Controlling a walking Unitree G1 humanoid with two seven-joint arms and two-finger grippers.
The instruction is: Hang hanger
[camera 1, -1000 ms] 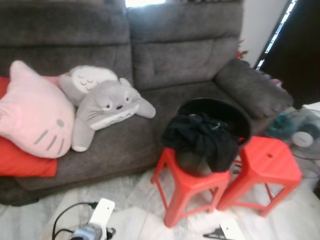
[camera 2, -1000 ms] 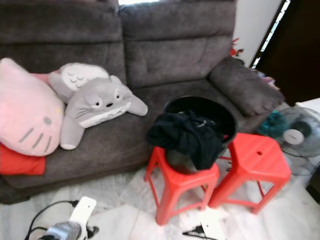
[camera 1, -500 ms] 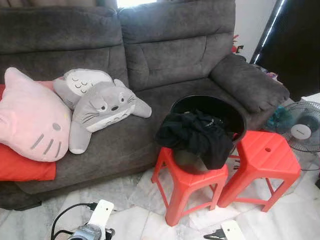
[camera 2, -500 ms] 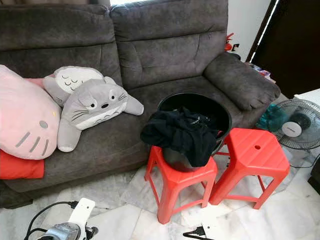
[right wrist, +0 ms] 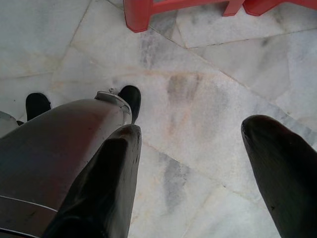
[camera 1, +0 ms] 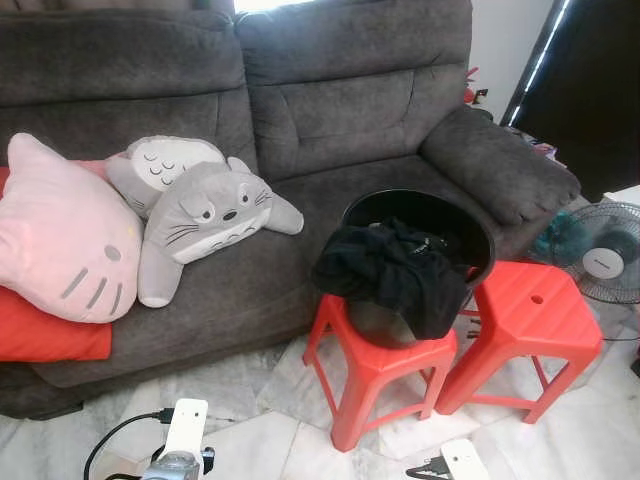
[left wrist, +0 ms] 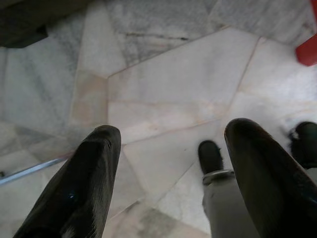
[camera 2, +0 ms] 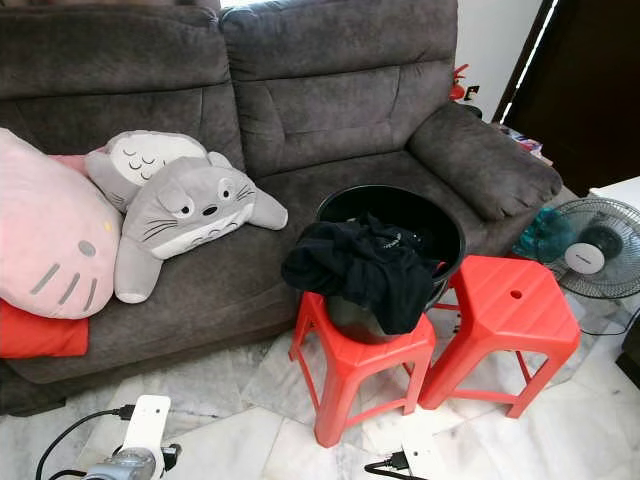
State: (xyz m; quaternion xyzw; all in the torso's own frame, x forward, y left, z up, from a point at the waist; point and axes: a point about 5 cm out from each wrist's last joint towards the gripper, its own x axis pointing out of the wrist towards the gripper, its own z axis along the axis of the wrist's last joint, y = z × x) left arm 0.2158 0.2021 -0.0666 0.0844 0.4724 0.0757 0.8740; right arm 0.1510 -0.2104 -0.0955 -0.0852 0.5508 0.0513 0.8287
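**Black tub of clothes sitting on a stool before the sofa**

While both arms are hanging low over the marble floor, the left gripper and right gripper are each holding their fingers wide apart around nothing. At centre frame, a black tub is resting on a red stool, dark clothing spilling over its rim. A second red stool is standing just beside it. I cannot tell where a hanger is lying.

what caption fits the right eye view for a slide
Black basin of dark clothes on a red stool before a grey sofa.
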